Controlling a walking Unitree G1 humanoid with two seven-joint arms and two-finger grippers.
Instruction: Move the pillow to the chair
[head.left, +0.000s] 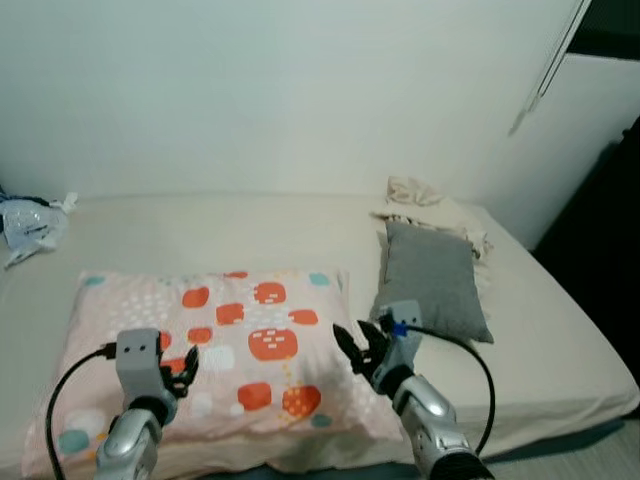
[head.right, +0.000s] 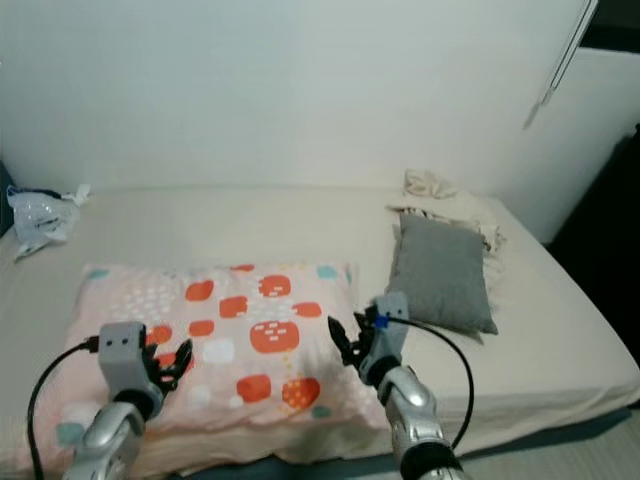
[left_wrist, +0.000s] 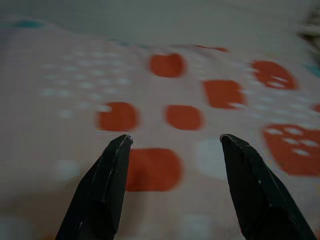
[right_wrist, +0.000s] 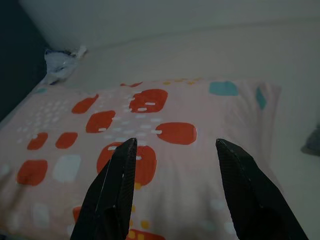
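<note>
Both arms reach forward, left hand and right hand spread wide.

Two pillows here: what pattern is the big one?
Pink pillow with orange squares; left eye view.

Left gripper and right gripper: long black tapered fingers; grey box-shaped wrist housings; silver forearms; looping black cables.

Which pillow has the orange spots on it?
The big pink pillow at the front of the bed, between the left tool and right tool. The smaller pillow beside it is plain grey.
</note>
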